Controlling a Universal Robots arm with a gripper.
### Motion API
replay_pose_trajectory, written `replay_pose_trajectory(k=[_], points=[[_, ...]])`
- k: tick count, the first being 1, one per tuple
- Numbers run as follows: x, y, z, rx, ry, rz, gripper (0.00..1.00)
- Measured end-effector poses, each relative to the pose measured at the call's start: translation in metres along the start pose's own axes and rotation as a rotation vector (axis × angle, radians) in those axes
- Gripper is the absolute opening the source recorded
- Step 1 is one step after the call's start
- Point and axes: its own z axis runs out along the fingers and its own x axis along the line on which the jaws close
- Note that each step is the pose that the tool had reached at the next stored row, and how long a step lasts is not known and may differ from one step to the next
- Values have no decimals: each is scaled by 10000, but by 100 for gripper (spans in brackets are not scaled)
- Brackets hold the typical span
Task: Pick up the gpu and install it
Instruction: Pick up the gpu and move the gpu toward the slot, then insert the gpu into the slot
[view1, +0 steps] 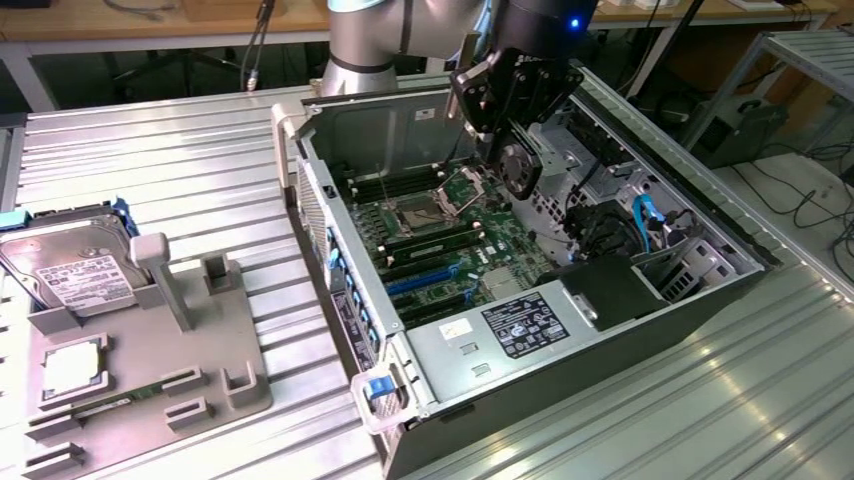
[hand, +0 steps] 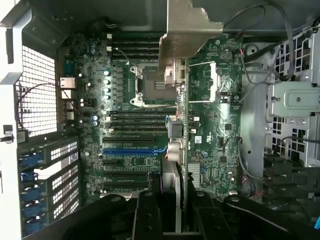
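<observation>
Over the open case (view1: 387, 130), item one: gpu (view1: 515, 166) (hand: 176, 150), a thin dark card seen edge-on from my wrist camera, with its pale metal bracket (hand: 187, 30) at the end away from the fingers. I see it held by the gripper (view1: 513, 145) (hand: 178, 212), jaws drawn narrow and pressing its two faces; black fingers (hand: 147, 215) flank it. The card hangs above the green motherboard (hand: 125, 165), beside the square socket (hand: 150, 82) and the black and blue slots (hand: 127, 149). Outward: ribbed metal table (view1: 174, 150); grey holder (view1: 174, 390) carrying a silver hard drive (view1: 74, 272) and a square chip (view1: 74, 366), well apart from the card.
</observation>
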Motion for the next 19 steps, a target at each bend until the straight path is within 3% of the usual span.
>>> replay_pose_trajectory(k=[15,19], points=[[0,1,0,0,0,-7,28],[0,1,1,-4,3,-697,28]])
